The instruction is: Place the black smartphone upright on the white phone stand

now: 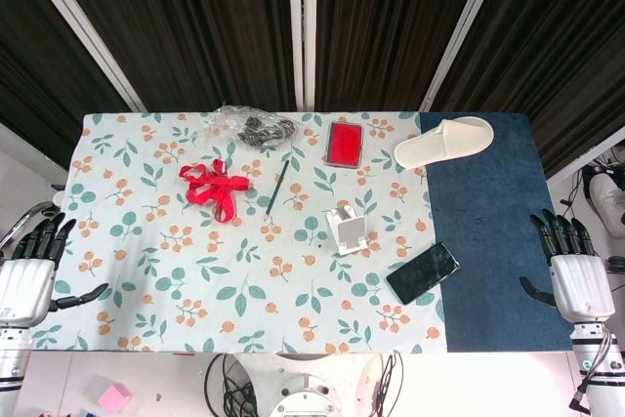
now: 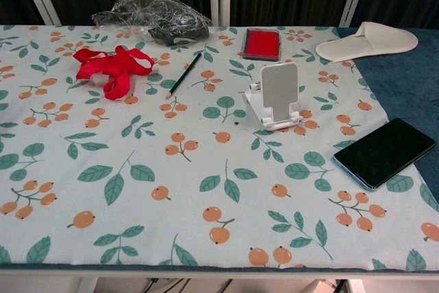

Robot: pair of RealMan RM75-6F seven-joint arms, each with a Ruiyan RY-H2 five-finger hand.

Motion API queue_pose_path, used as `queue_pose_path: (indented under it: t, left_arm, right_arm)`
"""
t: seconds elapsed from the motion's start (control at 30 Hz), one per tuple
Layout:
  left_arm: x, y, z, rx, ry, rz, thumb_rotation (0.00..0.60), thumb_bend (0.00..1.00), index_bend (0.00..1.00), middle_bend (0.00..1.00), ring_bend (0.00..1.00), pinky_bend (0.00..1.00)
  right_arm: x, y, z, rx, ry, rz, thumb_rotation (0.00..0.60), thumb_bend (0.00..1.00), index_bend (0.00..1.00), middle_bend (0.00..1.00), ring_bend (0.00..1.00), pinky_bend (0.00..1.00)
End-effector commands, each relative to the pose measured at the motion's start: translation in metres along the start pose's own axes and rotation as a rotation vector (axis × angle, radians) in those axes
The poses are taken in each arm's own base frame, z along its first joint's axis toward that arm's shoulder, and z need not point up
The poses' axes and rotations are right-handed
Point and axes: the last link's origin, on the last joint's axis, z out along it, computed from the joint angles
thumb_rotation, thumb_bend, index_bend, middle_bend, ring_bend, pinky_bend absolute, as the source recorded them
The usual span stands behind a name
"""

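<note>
The black smartphone (image 1: 423, 272) (image 2: 385, 152) lies flat, screen up, at the seam between the floral cloth and the blue mat. A white phone stand (image 1: 347, 229) (image 2: 276, 96) sits upright just left of and beyond it, with nothing on it. My right hand (image 1: 571, 266) hangs off the table's right edge, fingers spread, holding nothing, well to the right of the phone. At the left edge my left hand (image 1: 31, 269) is likewise spread and holds nothing. Neither hand shows in the chest view.
A red ribbon (image 1: 215, 186) (image 2: 112, 68), a pencil (image 1: 277, 192) (image 2: 184, 74), a crumpled plastic bag (image 1: 248, 128) (image 2: 152, 17), a red case (image 1: 344, 144) (image 2: 262, 43) and a white slipper (image 1: 444, 141) (image 2: 366, 40) lie across the far half of the table.
</note>
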Motion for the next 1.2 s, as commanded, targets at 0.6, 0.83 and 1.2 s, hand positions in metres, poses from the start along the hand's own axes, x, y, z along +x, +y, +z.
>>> queue_pose_path:
  t: [0.6, 0.83, 1.2]
  left_arm:
    - [0.001, -0.002, -0.005, -0.003, 0.011, -0.003, 0.250, 0.00, 0.02, 0.01, 0.03, 0.16]
    - [-0.003, -0.004, -0.006, 0.006, 0.012, -0.013, 0.254, 0.00, 0.02, 0.02, 0.03, 0.16]
    - [0.001, 0.002, -0.003, -0.008, -0.001, 0.012, 0.251, 0.00, 0.02, 0.02, 0.03, 0.16]
  right_arm:
    - [0.005, -0.007, 0.001, 0.124, -0.100, -0.084, 0.600, 0.09, 0.00, 0.00, 0.00, 0.00]
    - [0.024, -0.032, 0.046, 0.255, -0.252, -0.268, 0.600, 0.03, 0.00, 0.00, 0.00, 0.00]
    - [-0.004, -0.088, 0.083, 0.411, -0.435, -0.247, 0.600, 0.01, 0.00, 0.00, 0.00, 0.00]
